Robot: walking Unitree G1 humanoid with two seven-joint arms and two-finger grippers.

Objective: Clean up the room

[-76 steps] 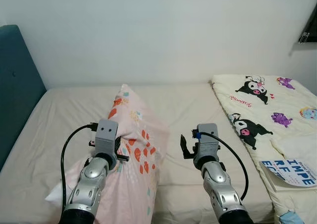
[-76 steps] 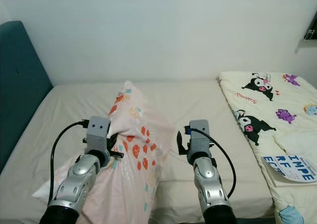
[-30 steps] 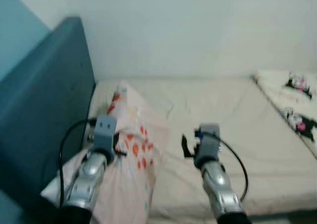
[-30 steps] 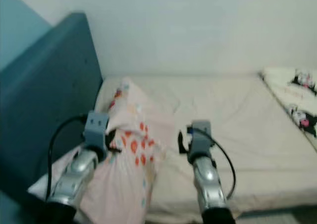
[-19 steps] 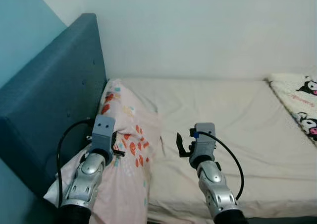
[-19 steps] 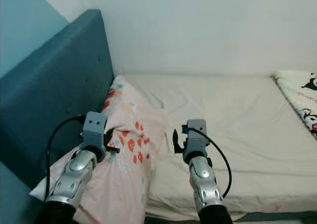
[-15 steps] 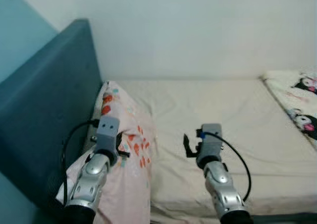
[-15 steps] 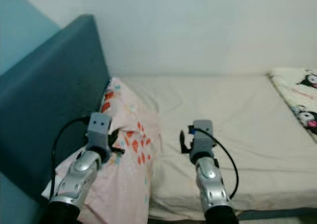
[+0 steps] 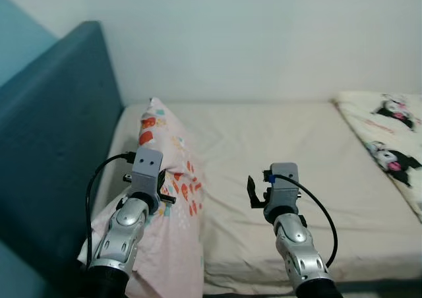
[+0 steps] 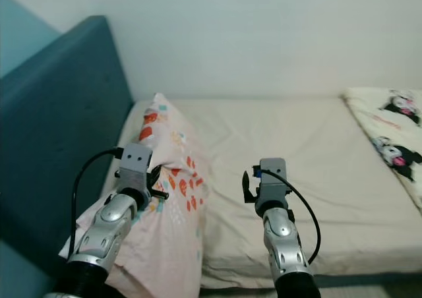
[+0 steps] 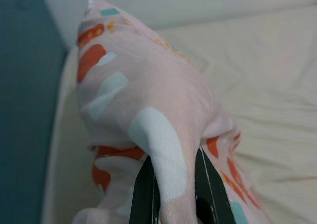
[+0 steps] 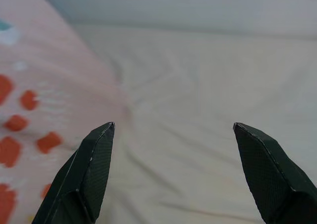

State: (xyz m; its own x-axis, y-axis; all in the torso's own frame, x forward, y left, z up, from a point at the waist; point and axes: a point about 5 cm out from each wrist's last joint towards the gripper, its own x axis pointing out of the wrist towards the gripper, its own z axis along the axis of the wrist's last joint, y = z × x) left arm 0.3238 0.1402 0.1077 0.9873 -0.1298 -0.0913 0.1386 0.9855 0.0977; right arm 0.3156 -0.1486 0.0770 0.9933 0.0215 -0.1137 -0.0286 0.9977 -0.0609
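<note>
I'm looking down at the bed (image 9: 277, 153) now, and my left end effector (image 11: 171, 187) is pinching a fold of the pink pillow (image 9: 168, 179), its two black fingers (image 11: 143, 189) pressing the fabric between them. The pillow, dotted with orange, red and teal marks, is hanging from my left end effector in front of the left side of the cream mattress, right beside the dark teal headboard (image 9: 53, 146), with its far corner pointing toward the white wall (image 9: 264, 34). My right end effector (image 12: 173, 130) is hovering over the bare sheet just beside the pillow, fingers spread wide and gripping nothing. Off at the right edge, a cartoon-print blanket (image 9: 389, 149) is lying on the bed.
</note>
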